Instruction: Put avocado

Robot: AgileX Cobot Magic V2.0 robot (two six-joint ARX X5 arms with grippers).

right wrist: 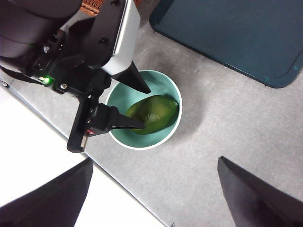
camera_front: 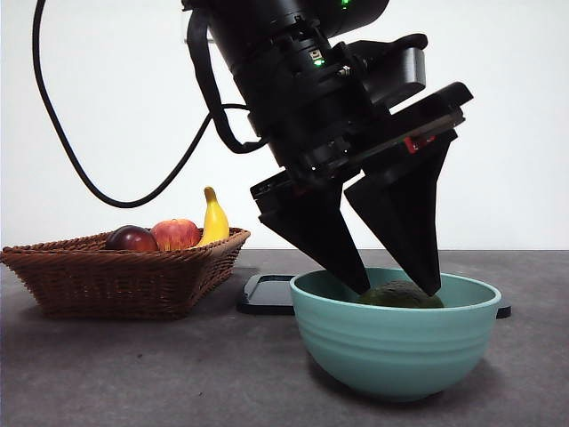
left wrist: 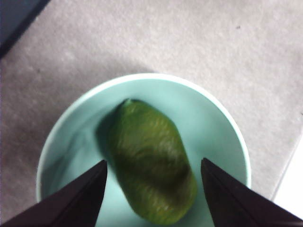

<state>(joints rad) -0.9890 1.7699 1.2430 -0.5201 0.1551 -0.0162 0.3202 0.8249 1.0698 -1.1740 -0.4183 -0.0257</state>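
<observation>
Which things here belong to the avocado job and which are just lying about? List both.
Job in hand: avocado, lying in the teal bowl; left gripper, jaws open either side of it, reaching into the bowl.

Lying about: wicker basket holding a dark red fruit, apple and banana; dark tray; right gripper, waiting above.

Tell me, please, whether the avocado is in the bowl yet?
In: the avocado lies inside the bowl, between the open left gripper.
</observation>
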